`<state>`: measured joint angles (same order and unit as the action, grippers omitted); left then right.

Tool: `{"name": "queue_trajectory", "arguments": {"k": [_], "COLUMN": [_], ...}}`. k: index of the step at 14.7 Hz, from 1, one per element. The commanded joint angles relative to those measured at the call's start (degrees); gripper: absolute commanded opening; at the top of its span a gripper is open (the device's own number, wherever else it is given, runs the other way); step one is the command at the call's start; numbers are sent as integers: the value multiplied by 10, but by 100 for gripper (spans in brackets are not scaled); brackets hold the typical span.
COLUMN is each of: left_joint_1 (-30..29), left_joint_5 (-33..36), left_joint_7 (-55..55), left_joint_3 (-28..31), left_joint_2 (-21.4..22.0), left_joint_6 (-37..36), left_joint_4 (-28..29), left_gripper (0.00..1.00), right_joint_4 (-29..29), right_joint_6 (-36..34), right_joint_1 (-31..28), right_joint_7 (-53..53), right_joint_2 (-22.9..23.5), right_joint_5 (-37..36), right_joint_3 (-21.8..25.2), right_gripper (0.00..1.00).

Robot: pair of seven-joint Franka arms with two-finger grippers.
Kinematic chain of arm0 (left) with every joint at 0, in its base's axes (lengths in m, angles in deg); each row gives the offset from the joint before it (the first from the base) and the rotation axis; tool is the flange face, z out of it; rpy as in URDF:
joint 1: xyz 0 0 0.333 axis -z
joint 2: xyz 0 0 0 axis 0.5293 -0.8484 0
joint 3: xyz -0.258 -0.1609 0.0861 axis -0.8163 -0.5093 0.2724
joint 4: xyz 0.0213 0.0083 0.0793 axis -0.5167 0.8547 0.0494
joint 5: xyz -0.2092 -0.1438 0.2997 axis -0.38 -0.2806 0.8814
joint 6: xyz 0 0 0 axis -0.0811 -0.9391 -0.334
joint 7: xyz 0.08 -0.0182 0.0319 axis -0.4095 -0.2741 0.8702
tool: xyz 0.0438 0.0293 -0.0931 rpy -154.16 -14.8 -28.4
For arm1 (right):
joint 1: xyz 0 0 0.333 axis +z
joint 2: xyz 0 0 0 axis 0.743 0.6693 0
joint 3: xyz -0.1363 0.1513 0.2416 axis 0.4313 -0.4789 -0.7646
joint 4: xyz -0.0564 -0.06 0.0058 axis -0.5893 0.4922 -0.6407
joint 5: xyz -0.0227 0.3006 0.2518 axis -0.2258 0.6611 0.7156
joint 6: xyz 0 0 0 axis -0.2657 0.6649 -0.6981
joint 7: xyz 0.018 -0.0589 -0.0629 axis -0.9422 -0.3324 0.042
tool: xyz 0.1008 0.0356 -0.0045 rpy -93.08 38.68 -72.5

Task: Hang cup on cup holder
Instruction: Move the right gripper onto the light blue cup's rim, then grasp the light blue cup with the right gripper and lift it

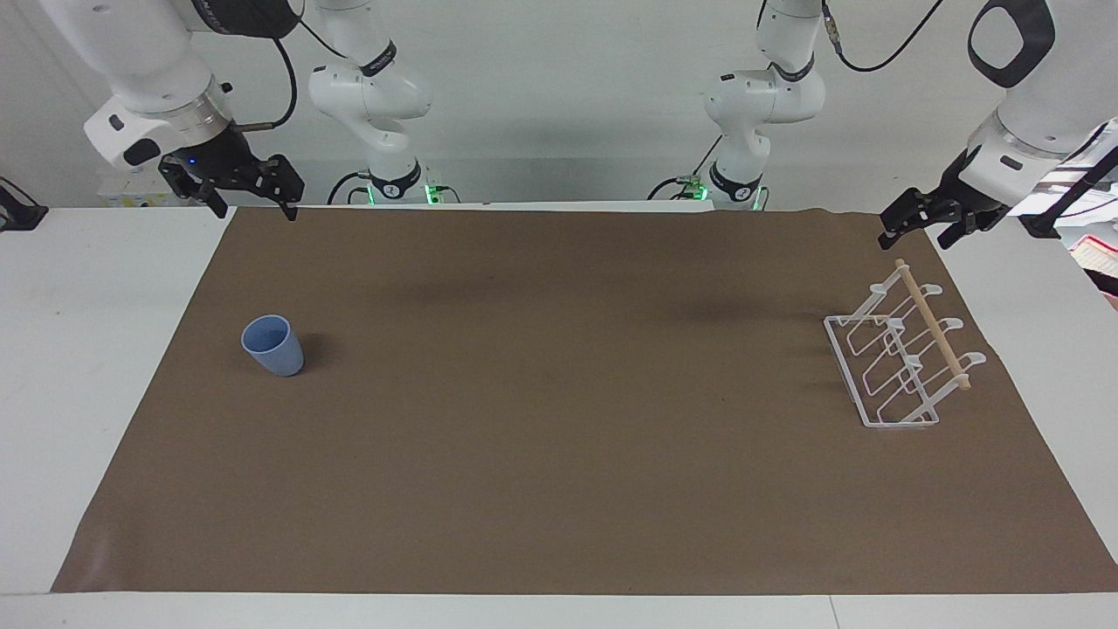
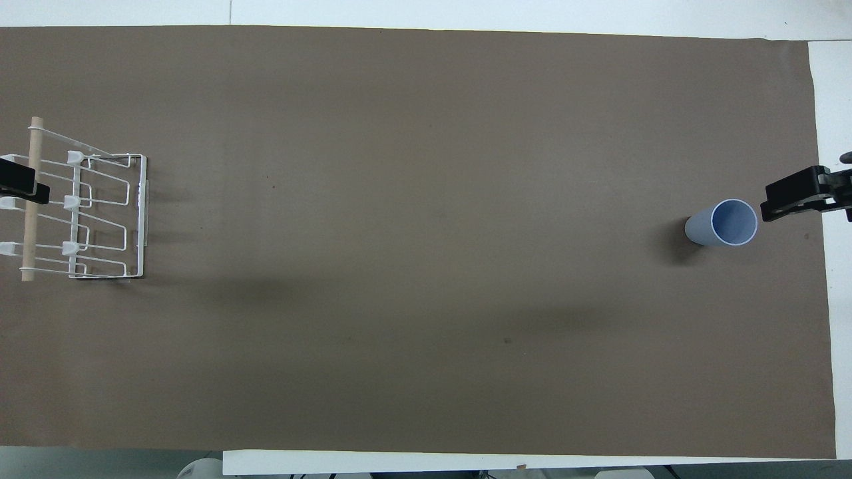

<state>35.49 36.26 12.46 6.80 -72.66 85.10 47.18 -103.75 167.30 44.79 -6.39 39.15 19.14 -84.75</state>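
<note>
Two grippers hang raised at the table's ends, holding nothing.
- Right gripper (image 1: 253, 194): fingers spread apart, empty, over the brown mat (image 1: 559, 411) toward its right end.
- Cup (image 1: 274, 346): upright on the mat, toward the right arm's end.
- Cup holder (image 1: 904, 358): on the mat, toward the left arm's end.
- Left gripper (image 1: 917, 229): fingers apart, empty, above the holder.
</note>
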Motion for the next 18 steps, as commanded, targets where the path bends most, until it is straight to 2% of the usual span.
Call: {"name": "queue_trajectory", "arguments": {"k": [1, 4, 7, 10, 11, 14, 16, 18], "left_joint_1": [2, 2, 2, 2, 2, 2, 2, 2], "left_joint_5": [-5, -5, -5, -5, -5, -5, -5, -5], "left_joint_7": [-3, -3, -3, -3, -3, -3, -3, -3], "left_joint_3": [4, 4, 4, 4, 4, 4, 4, 4], "left_joint_2": [8, 9, 9, 8, 8, 8, 9, 8], "left_joint_6": [9, 9, 9, 9, 9, 9, 9, 9], "left_joint_4": [14, 14, 14, 14, 14, 14, 14, 14], "left_gripper": [100, 100, 100, 100, 100, 100, 100, 100], "right_joint_4": [10, 8, -28, -152, -181, -260, -305, -316], "right_joint_6": [0, 0, 30, 176, 202, 280, 370, 413], "right_joint_1": [-6, -1, -2, -50, -59, -85, -104, -120], "right_joint_7": [10, 8, 32, 147, 158, 182, 237, 259], "right_joint_2": [5, 4, -9, -42, -41, -26, -5, 25], "right_joint_5": [-3, -4, -6, -2, -1, 2, 2, 2], "right_joint_3": [-3, -3, -3, 0, 0, 0, 1, 0], "right_gripper": [100, 100, 100, 100, 100, 100, 99, 98]}}
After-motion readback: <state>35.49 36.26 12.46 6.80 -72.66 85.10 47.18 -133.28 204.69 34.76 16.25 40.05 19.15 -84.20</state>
